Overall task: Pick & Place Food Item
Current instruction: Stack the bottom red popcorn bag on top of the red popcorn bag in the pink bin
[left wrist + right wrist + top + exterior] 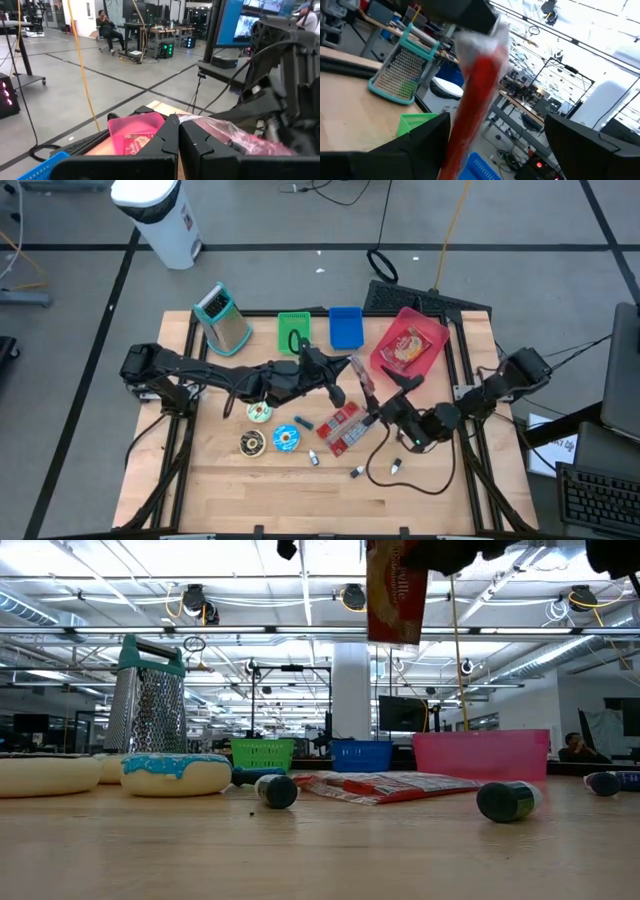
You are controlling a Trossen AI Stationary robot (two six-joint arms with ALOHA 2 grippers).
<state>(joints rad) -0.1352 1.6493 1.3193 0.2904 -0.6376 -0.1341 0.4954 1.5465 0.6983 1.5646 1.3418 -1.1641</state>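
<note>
The left gripper (345, 369), clenched on the red-and-clear plastic snack packet (360, 375) held above table centre, should stay firm until the spread-open right gripper (395, 395), at four o'clock, closes squarely

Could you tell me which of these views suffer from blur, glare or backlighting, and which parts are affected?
Right wrist view: the red snack packet is smeared and the bright ceiling washes out. Low view: the near table is soft and ceiling lights backlight the hanging packet. High view: evenly lit and sharp. Left wrist view: the left end effector is dark.
</note>
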